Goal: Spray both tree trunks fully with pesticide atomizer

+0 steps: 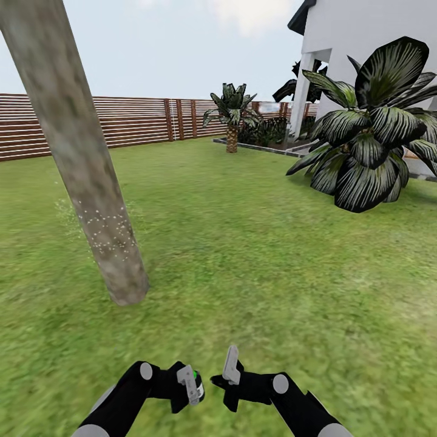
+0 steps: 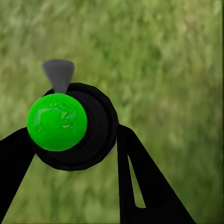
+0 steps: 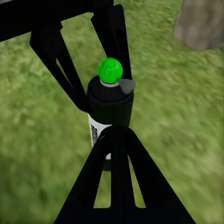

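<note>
A thick mottled grey-brown tree trunk rises at a slant from the grass on the left, and fine white specks dot its lower part. The pesticide atomizer has a white body, a black collar, a green ball top and a grey nozzle. My left gripper is shut on it, low in the head view. My right gripper is shut and empty just beside it. In the right wrist view the atomizer stands just past my shut fingertips, and the trunk's base lies beyond.
Lawn stretches ahead and to the right. A brown slat fence rings the back. A short palm stands by a paved border, and a large broad-leaved plant grows in front of a white house at right.
</note>
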